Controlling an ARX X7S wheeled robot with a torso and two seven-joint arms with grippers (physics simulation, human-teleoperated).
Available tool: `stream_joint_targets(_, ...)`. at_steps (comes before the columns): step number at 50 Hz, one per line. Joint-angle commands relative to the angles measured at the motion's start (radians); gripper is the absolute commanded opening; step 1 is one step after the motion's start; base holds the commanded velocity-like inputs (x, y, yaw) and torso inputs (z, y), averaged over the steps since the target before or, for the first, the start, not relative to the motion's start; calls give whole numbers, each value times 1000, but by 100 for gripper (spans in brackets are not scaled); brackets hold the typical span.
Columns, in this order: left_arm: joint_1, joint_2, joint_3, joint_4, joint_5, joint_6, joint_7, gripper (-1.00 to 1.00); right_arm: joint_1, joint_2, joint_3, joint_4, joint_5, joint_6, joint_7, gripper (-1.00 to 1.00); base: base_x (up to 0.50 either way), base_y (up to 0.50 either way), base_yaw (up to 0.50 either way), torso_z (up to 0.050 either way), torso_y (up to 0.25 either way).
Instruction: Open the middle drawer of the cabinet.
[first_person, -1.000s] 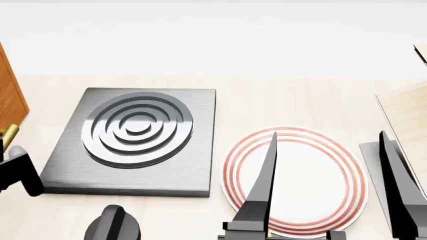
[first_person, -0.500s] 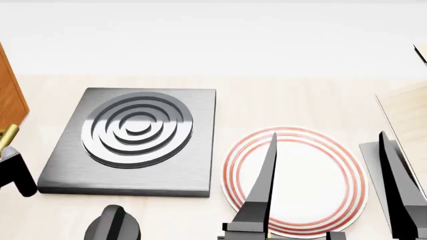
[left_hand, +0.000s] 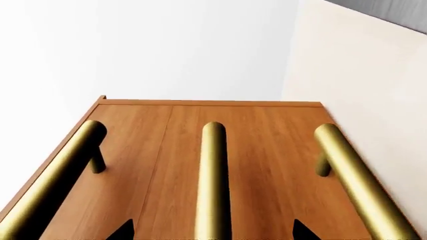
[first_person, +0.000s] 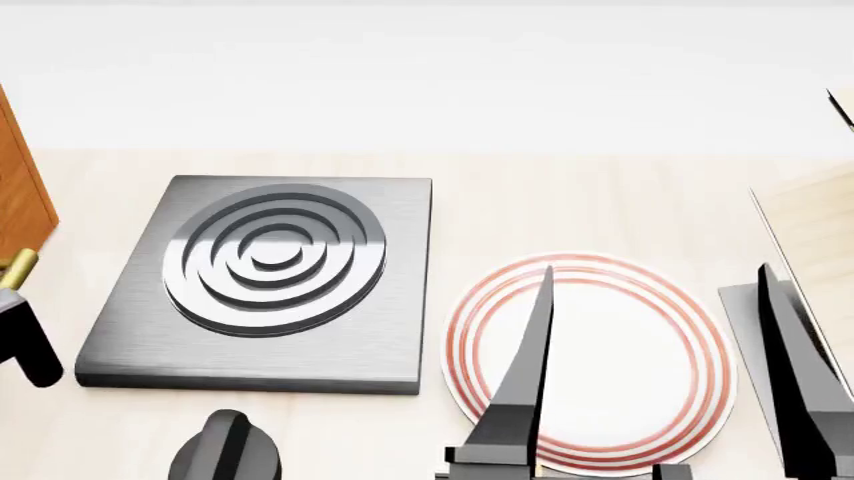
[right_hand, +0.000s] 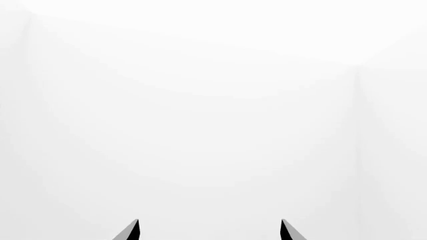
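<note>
The orange-brown cabinet (left_hand: 140, 150) fills the left wrist view, with three alike brass bar handles side by side. The middle drawer (left_hand: 250, 165) carries the centre handle (left_hand: 213, 170). My left gripper (left_hand: 213, 231) is open, its two black fingertips (left_hand: 123, 231) standing on either side of that centre handle, apart from it. In the head view only the cabinet's edge (first_person: 20, 190), one brass handle end (first_person: 16, 268) and part of the left gripper (first_person: 24, 345) show at the far left. My right gripper (first_person: 657, 268) is open and empty above the plate; it also shows in the right wrist view (right_hand: 209, 230).
A grey hotplate (first_person: 274, 270) with ringed burner lies beside the cabinet. A white plate with red rings (first_person: 587, 262) sits to its right. A black knob-like object (first_person: 227, 450) is at the front. Pale boards (first_person: 814, 220) and a grey sheet (first_person: 742, 330) are at the right.
In the head view my left gripper has slid further left toward the cabinet, leaving less of it in frame. The right arm has not moved.
</note>
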Motion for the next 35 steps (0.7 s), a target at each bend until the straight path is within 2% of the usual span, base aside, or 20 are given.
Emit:
stream_joint_targets(1,-4,-3,-6,0,0,-1,-14,100,1,8,-6,1,7,0,10,100,0,0,0,0,0)
stream_joint_targets(10,-12,2,-10,0,3,18,-56,100,2,14,-14,4,11,-1,16,100,0,0,0,0,0)
stream_joint_targets(11,-12,2,-9,0,4,20,-58,-100,3,15,-14,5,13,-1,16,100,0,0,0,0,0)
stream_joint_targets(35,-1,-10,7,0,4,69,-88,-100,6,30,-38,6,21,-1,33,100,0,0,0,0,1)
